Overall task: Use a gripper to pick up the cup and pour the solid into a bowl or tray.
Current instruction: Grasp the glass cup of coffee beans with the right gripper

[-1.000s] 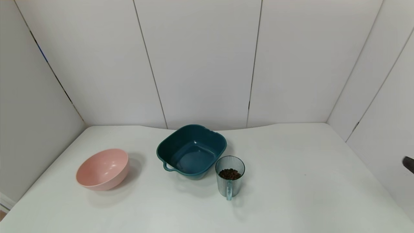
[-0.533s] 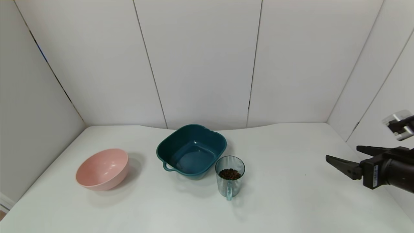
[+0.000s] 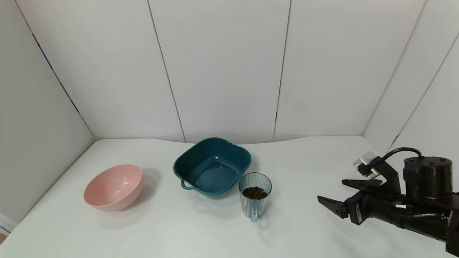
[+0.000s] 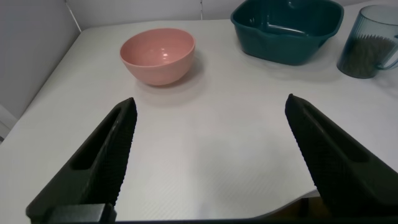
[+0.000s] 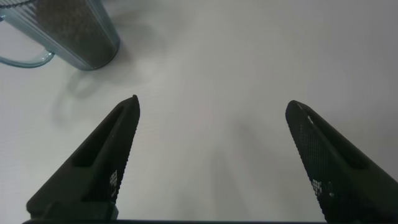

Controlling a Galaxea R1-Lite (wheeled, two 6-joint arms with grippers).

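A: Starting at the left of the white table [image 3: 322, 168], what sits there?

B: A round pink bowl [image 3: 113, 187], upright on its base and empty. The left gripper [image 4: 208, 140] shows only in its own wrist view, hanging near the table's front edge with its two black fingers spread wide and nothing between them; the pink bowl lies ahead of it.

A: And in the middle?

B: The dark teal bowl [image 3: 212, 167], squarish with rounded corners, its small loop handle turned toward the robot's side. It holds nothing. Just beside its front right corner stands the cup [image 3: 255, 195], upright, ribbed and translucent, handle pointing toward the robot. The solid [image 3: 254, 192], a heap of dark brown pellets, fills the cup's lower part.

A: Then the right side?

B: The right gripper [image 3: 339, 195] reaches in low over the table, well apart from the cup, tips pointing leftward at it. Its fingers stand wide apart, holding nothing; only bare table lies between them.
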